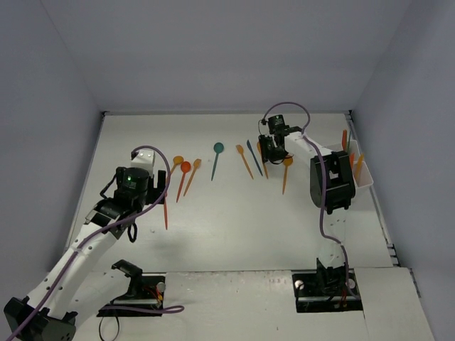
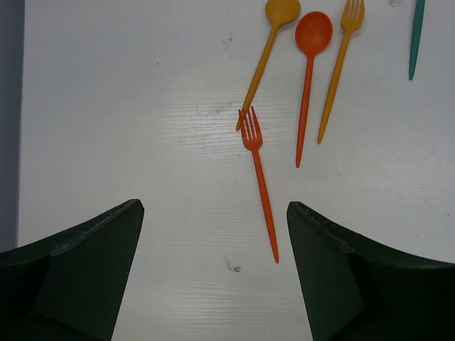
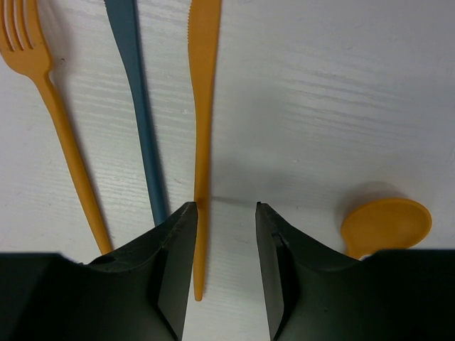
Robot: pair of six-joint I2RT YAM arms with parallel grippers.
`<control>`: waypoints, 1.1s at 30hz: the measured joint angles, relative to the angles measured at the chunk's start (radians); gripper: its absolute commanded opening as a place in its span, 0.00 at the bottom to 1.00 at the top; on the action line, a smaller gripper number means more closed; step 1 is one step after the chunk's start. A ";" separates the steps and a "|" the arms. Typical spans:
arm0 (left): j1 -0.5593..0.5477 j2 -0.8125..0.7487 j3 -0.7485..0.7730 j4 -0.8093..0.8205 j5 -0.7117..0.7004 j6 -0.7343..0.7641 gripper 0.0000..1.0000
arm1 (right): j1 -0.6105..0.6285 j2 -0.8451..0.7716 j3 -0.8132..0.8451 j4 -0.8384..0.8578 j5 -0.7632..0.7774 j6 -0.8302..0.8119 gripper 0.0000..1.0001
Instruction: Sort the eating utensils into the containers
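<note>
White bench (image 1: 234, 234), grey walls: my left jaws hang wide open and empty over the red fork (image 2: 260, 177), whose handle end shows between them, nearer one side. Right jaws are only narrowly parted and grip nothing. The orange knife (image 3: 202, 106) hugs one inner edge, so I'd centre on it before closing. Loose utensils (image 1: 245, 162) lie mid-bench, and the white organizer (image 1: 366, 186) sits far right.

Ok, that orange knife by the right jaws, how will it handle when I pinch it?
The orange knife looks thin and narrow, so probably light and slightly bendy. It lies flat on the smooth table, so it may skid or pivot rather than lift. The blue utensil close beside it could get nudged.
</note>
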 measured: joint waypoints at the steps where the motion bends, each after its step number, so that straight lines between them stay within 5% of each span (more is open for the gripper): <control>1: 0.000 0.000 0.000 0.000 0.000 0.000 0.80 | 0.001 0.004 0.000 0.000 0.002 0.000 0.29; 9: 0.000 0.003 0.000 0.001 0.003 0.000 0.80 | 0.025 0.001 -0.059 0.080 0.024 -0.003 0.24; 14: 0.000 0.005 0.000 0.002 0.009 0.000 0.80 | 0.029 -0.031 -0.125 0.149 0.051 0.001 0.06; 21: 0.000 0.005 0.000 0.003 0.021 0.000 0.80 | 0.034 -0.193 -0.365 0.194 0.070 0.059 0.00; 24: 0.000 0.006 0.000 0.004 0.026 0.000 0.80 | 0.047 -0.297 -0.499 0.189 0.084 0.103 0.03; 33: 0.000 0.010 0.000 0.005 0.037 0.000 0.80 | 0.123 -0.539 -0.748 0.024 0.095 0.241 0.32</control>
